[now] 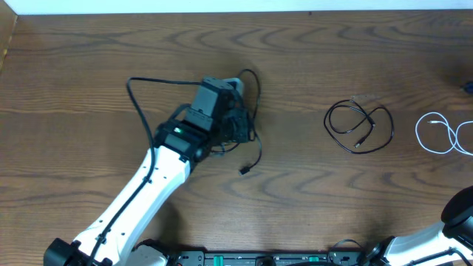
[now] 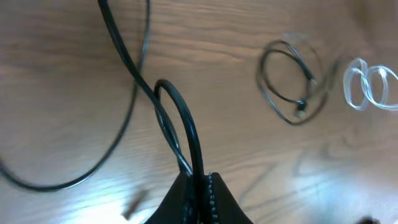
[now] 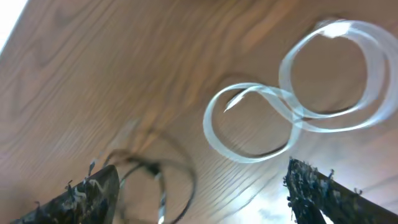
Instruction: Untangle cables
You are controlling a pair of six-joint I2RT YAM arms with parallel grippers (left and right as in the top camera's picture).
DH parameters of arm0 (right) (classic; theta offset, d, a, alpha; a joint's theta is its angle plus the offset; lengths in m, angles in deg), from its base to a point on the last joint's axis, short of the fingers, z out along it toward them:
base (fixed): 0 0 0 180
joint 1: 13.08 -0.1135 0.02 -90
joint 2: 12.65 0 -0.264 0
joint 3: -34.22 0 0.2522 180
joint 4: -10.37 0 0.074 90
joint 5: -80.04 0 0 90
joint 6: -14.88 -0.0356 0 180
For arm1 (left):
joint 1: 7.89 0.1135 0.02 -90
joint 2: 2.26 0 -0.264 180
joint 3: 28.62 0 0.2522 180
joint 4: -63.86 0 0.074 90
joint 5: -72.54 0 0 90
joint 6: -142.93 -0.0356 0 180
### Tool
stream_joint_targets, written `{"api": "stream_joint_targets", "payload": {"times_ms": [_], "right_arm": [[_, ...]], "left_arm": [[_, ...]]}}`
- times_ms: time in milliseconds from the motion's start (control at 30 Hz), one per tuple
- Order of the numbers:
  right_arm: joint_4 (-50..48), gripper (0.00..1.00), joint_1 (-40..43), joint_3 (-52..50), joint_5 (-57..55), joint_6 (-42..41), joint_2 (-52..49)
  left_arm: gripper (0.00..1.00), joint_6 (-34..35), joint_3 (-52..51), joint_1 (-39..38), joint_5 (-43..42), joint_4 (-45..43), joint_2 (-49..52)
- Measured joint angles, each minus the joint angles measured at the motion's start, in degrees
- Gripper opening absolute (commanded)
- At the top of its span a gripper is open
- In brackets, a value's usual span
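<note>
Between the left gripper's closed fingers, a black cable is clamped and loops out ahead of them. Right gripper: fingers wide apart, gripping nothing. White cable lies in two loops just ahead of them; coiled black cable lies close beside one finger.

My left arm reaches diagonally forward and rightward, wrist bent down, its pincer pinched shut on a black cable. My right arm reaches out forward on my right, its pincer spread wide and angled downward.
</note>
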Motion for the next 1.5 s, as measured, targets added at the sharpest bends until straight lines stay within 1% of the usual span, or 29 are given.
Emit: {"api": "stream_joint_targets", "payload": {"times_ms": [100,167,233,267,367,467,667,833,1033,1200,1333,1367,1433,1500], "right_arm": [[4.2,0.79,-1.6,0.0,7.4,6.1,0.0],[9.1,0.79,-5.0,0.0,13.9,14.3,0.0],[13.5,0.79,-9.2,-0.4,18.3,23.0,0.0],[14.7,0.79,-11.1,-1.0,19.9,25.9,0.0],[16.2,0.79,-18.0,-4.3,23.3,34.6,0.0],[14.3,0.75,-25.0,-8.5,25.0,39.6,0.0],[9.7,0.72,-36.5,-15.2,26.6,42.4,-0.2],[8.6,0.67,-40.7,-15.5,28.0,42.9,-0.2],[8.4,0.67,-42.2,-15.5,29.4,43.1,-0.2],[10.5,0.68,-42.5,-15.5,30.4,43.6,-0.2],[11.3,0.68,-42.5,-15.5,30.8,44.5,-0.2],[11.3,0.65,-42.5,-15.5,31.3,44.8,-0.2],[10.5,0.61,-42.5,-15.6,33.0,45.1,-0.2],[9.3,0.59,-42.5,-15.6,35.1,45.5,-0.2]], "left_arm": [[0.08,-2.7,0.0,-3.1,-3.0,-3.7,0.0],[0.07,-5.6,-0.1,-5.2,-9.2,-8.5,0.0],[0.07,-7.1,-0.1,-5.9,-14.4,-11.5,0.0],[0.07,-7.6,-0.1,-6.0,-16.3,-12.4,0.0],[0.07,-8.4,-0.1,-6.0,-19.9,-13.4,0.0],[0.07,-8.7,-0.1,-6.0,-22.2,-13.4,0.0],[0.07,-8.7,-0.1,-6.0,-24.1,-13.4,0.0],[0.07,-8.7,-0.1,-6.0,-24.3,-13.4,0.0],[0.07,-8.7,-0.1,-6.0,-24.2,-12.4,0.0],[0.07,-9.0,-0.1,-6.0,-20.4,-9.8,0.1],[0.07,-8.9,-0.1,-6.0,-18.0,-9.6,0.1],[0.07,-8.5,-0.1,-6.0,-17.6,-9.6,0.1],[0.07,-7.0,-0.1,-6.0,-16.9,-9.7,0.1],[0.07,-4.3,-0.1,-6.0,-16.6,-9.7,0.1]]}}
